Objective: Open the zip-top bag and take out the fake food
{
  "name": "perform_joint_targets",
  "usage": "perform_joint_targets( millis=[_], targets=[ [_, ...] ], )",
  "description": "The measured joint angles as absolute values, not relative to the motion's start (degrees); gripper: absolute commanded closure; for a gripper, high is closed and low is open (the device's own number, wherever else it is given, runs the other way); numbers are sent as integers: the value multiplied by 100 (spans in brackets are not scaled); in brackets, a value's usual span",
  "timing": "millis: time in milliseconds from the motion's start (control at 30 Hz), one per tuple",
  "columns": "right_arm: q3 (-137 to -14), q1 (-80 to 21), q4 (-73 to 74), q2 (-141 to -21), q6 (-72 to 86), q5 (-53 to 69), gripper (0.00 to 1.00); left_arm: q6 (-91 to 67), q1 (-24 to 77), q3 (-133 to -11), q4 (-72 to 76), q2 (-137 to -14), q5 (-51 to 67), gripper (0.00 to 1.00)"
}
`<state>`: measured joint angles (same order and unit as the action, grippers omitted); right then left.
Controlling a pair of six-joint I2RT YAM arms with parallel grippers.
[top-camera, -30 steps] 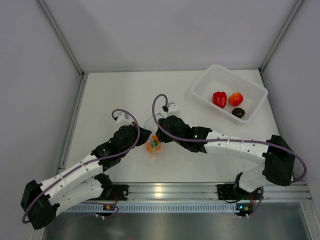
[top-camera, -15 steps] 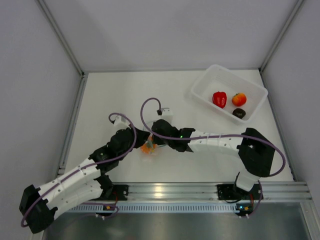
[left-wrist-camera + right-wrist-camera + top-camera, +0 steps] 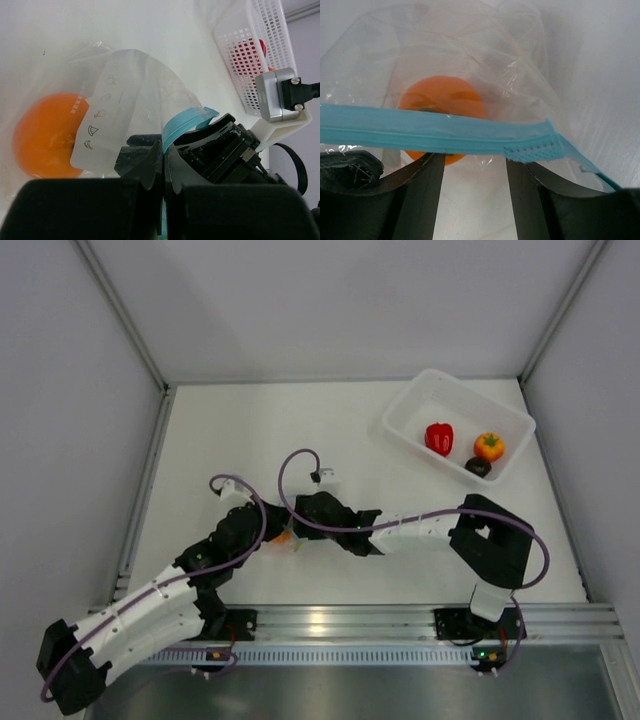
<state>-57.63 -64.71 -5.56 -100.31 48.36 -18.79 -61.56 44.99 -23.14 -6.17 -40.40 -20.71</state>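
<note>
The zip-top bag (image 3: 289,537) lies between my two grippers, mostly hidden from above. In the left wrist view the bag (image 3: 125,95) holds one orange fruit (image 3: 47,135), and my left gripper (image 3: 164,155) is shut on its light-blue zip strip (image 3: 182,125). In the right wrist view the strip (image 3: 435,132) crosses in front of my open right gripper (image 3: 475,170), with the orange fruit (image 3: 440,97) inside the bag behind it. From above, the left gripper (image 3: 272,530) and right gripper (image 3: 303,523) meet at the bag. A red pepper (image 3: 438,437), an orange fruit (image 3: 489,446) and a dark piece (image 3: 478,467) lie in the tray.
The white translucent tray (image 3: 420,408) stands at the back right; its perforated wall also shows in the left wrist view (image 3: 250,55). Grey walls enclose the table on the left, back and right. A metal rail (image 3: 340,620) runs along the near edge.
Both grippers and the bag have shifted left and a little nearer. The right arm's elbow has folded in. The orange fruit in the tray has rolled to the right.
</note>
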Motion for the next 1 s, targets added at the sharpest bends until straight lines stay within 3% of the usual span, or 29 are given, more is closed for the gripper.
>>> perform_joint_targets(
  millis=[267,667,800,1000],
  targets=[
    [-5507,-6475,-1066,-10101,4794,-1787,46,-5808,4482,-2408,-770,-4064,-1979,100],
    [-4156,-6346,-1629,-9439,5179,-2434,43,-4908,4598,-3935,-1031,-5616,-226,100],
    [-4007,-6283,-1057,-9039,5269,-2967,36,-4737,4598,-4147,-985,-6156,209,100],
    [-3680,-6235,-510,-8239,5100,-3472,36,-4718,4624,-4143,-749,-6554,405,100]
  ],
)
